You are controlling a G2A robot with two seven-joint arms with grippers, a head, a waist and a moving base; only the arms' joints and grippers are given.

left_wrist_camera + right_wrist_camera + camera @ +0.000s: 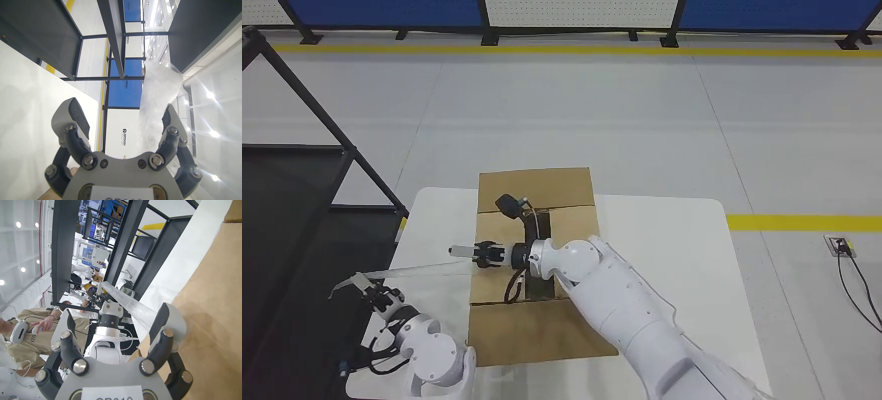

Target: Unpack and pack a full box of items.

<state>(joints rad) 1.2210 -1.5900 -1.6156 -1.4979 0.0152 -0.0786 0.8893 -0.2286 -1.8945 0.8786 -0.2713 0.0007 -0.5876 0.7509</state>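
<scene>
my left gripper [122,105] and right gripper [116,309] both gape wide; a clear plastic strip [132,304] lies against one pad of each, beside the cardboard box [535,190] on the worktop [682,250]. the print on my gripper label [113,392] is cropped and unreadable.

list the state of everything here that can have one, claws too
cardboard box, upright, two top flaps folded open
clear plastic strip, up in the air, running from one claw to the other
left claw, open, strip lying against one finger
right claw, open, strip's end against one finger
</scene>
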